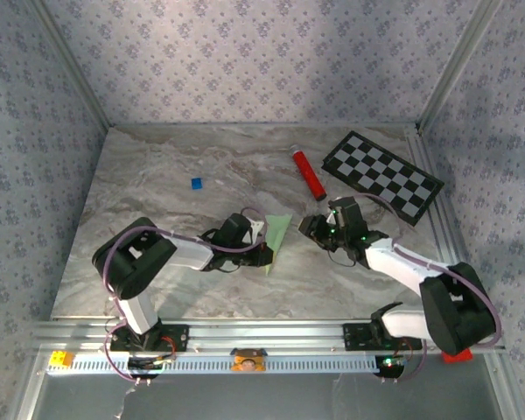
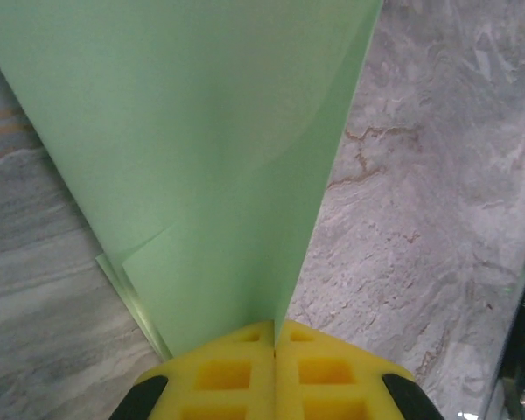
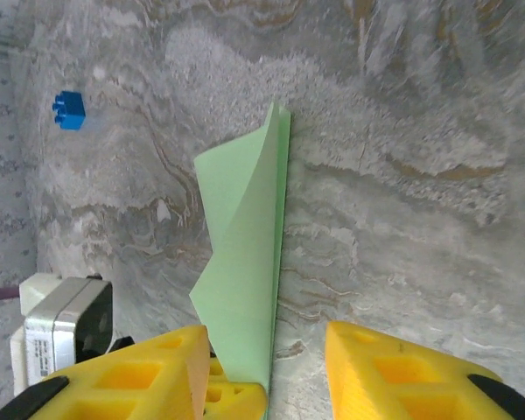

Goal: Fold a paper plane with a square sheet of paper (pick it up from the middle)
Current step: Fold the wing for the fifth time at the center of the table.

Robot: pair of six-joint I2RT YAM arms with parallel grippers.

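Here, folded green paper pinched in left gripper, right gripper spread apart beside it.

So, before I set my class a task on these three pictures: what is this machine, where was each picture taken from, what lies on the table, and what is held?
These are two robot arms bolted at the near edge of a marble table. The wide picture looks down from above and behind; the other two come from a camera on each wrist, so its yellow fingers show at the bottom. On the table lie a red tube, a checkerboard and a blue square. The left arm's jaws are shut on the folded green paper; the right arm's jaws stand open, facing it.
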